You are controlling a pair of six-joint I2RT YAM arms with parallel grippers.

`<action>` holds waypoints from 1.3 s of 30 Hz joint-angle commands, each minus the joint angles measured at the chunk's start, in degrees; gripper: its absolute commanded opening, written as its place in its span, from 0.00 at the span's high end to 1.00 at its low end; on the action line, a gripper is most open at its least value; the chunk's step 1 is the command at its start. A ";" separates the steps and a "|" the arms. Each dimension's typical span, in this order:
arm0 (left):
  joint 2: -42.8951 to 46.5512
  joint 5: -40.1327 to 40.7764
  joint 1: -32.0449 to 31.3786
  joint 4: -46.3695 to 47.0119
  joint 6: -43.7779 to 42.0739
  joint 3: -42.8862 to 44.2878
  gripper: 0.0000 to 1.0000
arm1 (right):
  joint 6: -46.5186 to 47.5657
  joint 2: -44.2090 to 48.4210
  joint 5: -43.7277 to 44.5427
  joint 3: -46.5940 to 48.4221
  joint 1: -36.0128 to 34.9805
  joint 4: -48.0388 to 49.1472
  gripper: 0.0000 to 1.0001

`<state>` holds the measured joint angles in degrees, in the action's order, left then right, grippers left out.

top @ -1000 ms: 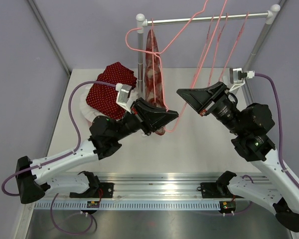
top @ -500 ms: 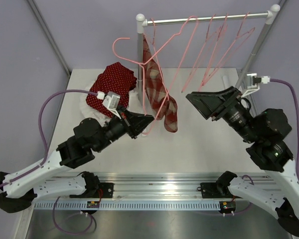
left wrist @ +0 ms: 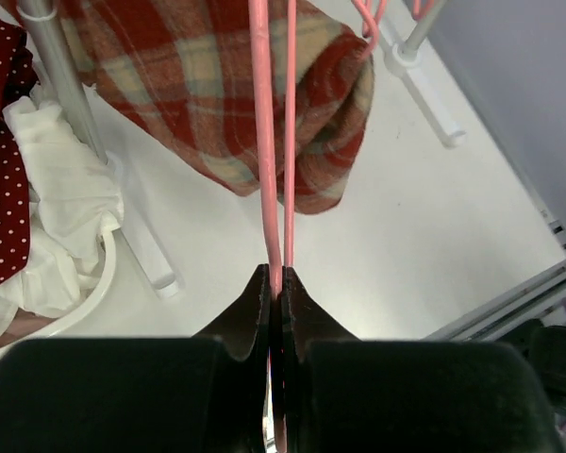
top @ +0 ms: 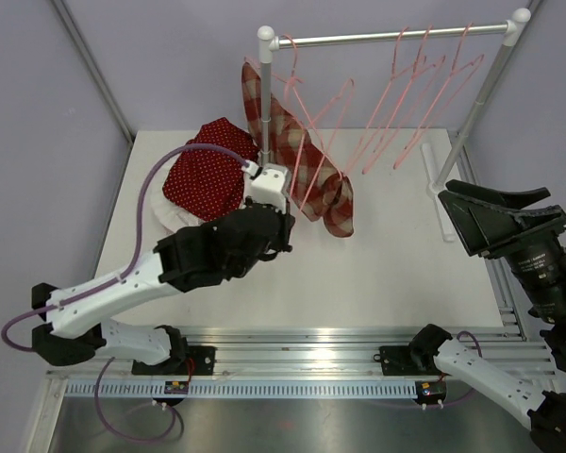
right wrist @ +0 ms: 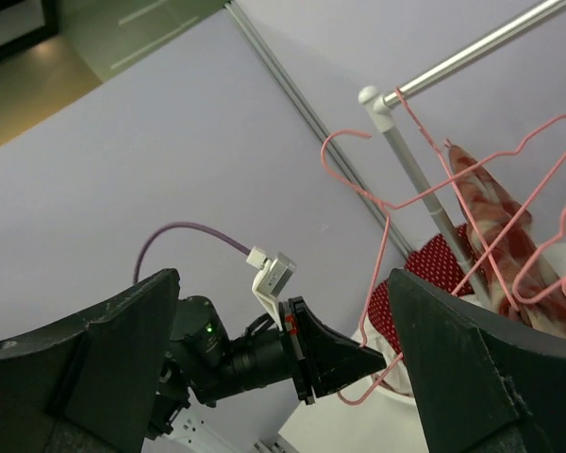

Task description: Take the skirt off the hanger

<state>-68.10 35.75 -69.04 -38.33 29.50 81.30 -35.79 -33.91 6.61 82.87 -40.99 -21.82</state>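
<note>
At the left end of the far rail (top: 396, 36), the plaid skirt (top: 313, 181) hangs draped over a pink hanger (left wrist: 260, 142). The left gripper (left wrist: 275, 283) pinches another hanger's wires tight; the right gripper (top: 481, 212), well off right, gapes wide, empty.

Skirt (left wrist: 208, 94) top apparently past upper edge

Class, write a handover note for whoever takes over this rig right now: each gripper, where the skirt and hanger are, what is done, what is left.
Left gripper: shut on the pink wire hanger.
Right gripper: open, empty, off to the right.
Red and tan plaid skirt: draped on another hanger on the rail, by the metal rail's left post.
Done: hanger gripped.
To do: get the skirt off its hanger, probably with the right gripper.
</note>
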 commanded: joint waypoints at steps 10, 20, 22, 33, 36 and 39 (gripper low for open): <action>-25.14 6.27 -0.32 -14.14 -6.55 38.91 1.00 | 1.87 2.36 3.14 -1.75 -0.23 -4.81 0.01; -36.05 -5.40 9.26 -13.89 -7.53 54.40 1.00 | 2.22 3.76 3.58 -2.01 -0.23 -6.30 0.00; -38.07 -7.70 11.37 -13.09 -7.44 56.41 1.00 | 2.22 3.85 3.41 -2.36 -0.23 -6.39 0.01; -44.41 -23.26 14.02 -8.88 -3.31 58.90 1.00 | 1.60 4.12 3.58 -4.82 -0.23 -5.77 0.01; -41.51 -23.62 12.88 -5.54 -1.37 51.81 1.00 | 1.69 4.12 3.67 -5.09 -0.23 -5.77 0.01; -40.01 -23.35 12.00 -3.51 -0.41 48.79 1.00 | 1.60 4.20 3.58 -5.53 -0.23 -5.34 0.01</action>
<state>-112.01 15.14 -55.96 -47.35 27.09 132.25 -34.46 -30.02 9.02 77.76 -40.99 -28.60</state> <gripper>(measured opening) 0.027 0.993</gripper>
